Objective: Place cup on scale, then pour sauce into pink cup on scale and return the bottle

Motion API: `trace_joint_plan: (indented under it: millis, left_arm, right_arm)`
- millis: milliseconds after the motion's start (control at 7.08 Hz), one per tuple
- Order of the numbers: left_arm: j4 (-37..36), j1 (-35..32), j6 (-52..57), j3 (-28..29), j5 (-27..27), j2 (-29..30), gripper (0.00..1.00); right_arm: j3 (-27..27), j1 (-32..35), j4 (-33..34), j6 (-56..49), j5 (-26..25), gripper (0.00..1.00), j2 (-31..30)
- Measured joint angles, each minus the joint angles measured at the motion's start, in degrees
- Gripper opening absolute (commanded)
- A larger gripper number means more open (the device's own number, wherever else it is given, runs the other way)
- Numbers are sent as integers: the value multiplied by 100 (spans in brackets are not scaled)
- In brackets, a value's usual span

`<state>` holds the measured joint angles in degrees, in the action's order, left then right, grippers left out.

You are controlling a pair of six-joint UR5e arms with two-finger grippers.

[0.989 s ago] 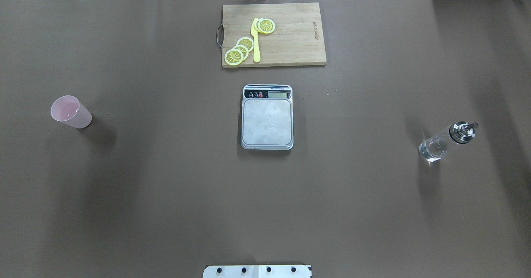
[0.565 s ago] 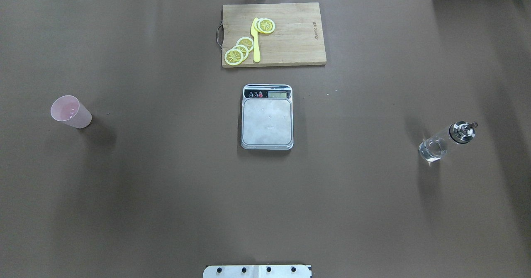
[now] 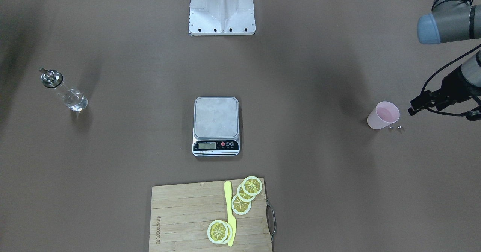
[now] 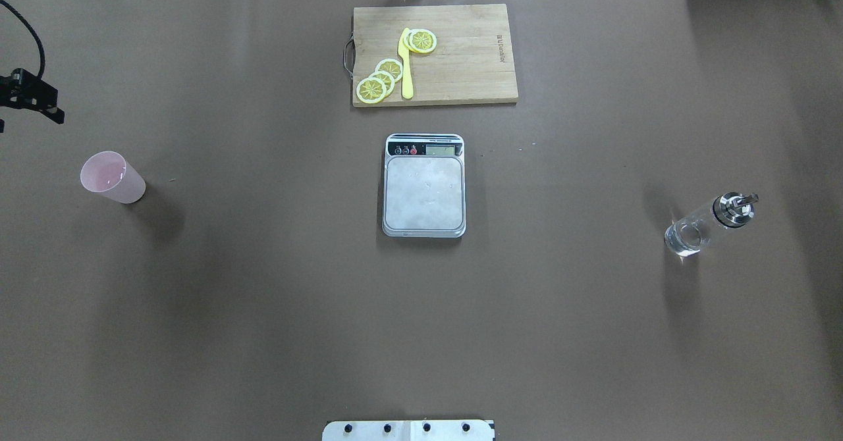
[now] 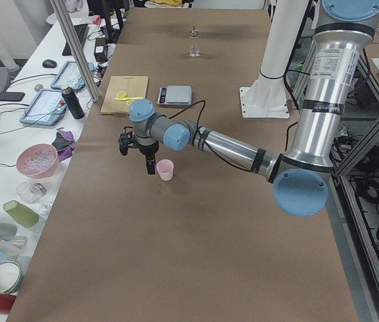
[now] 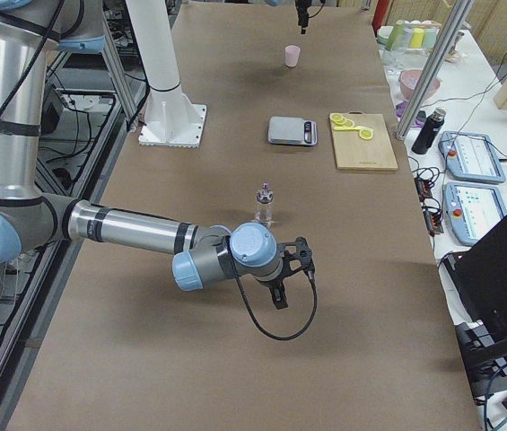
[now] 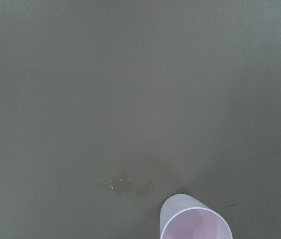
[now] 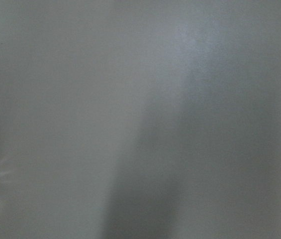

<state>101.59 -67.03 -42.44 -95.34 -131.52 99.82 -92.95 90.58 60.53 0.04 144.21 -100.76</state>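
Note:
The pink cup [image 4: 112, 178] stands upright on the brown table at the far left, apart from the scale [image 4: 425, 187] in the middle. The scale's platform is bare. My left gripper [image 4: 49, 108] hovers just beyond the cup [image 3: 383, 115], not touching it; it is open. The bottle [image 4: 708, 225] stands at the far right, with clear sauce [image 3: 75, 100] low in the glass. My right gripper [image 6: 278, 296] hangs short of the bottle [image 6: 264, 205]; it is open.
A wooden cutting board [image 4: 461, 66] with lemon slices [image 4: 379, 80] and a yellow knife [image 4: 406, 66] lies beyond the scale. Small wet drops [image 7: 125, 185] sit on the table by the cup [image 7: 195, 221]. The robot's base plate [image 3: 221, 26] is at the near edge.
My left gripper has come into the overhead view at its left edge, above the cup. Cup, scale and bottle have not moved.

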Motion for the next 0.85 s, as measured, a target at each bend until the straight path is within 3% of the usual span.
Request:
trace_joint_plan:
  millis: [283,565,848]
  left_arm:
    - [597,230,-319,290,13,11,85]
    - [748,391,-408,339,1,8,76]
    - [771,421,-365,342,1,-45,70]
  right_arm:
    - [6,-27,-418,27,267,99,-100]
    - [56,-127,-1045,40,426,99,-308]
    - [571,-235,-2055,13,500,99,-401]
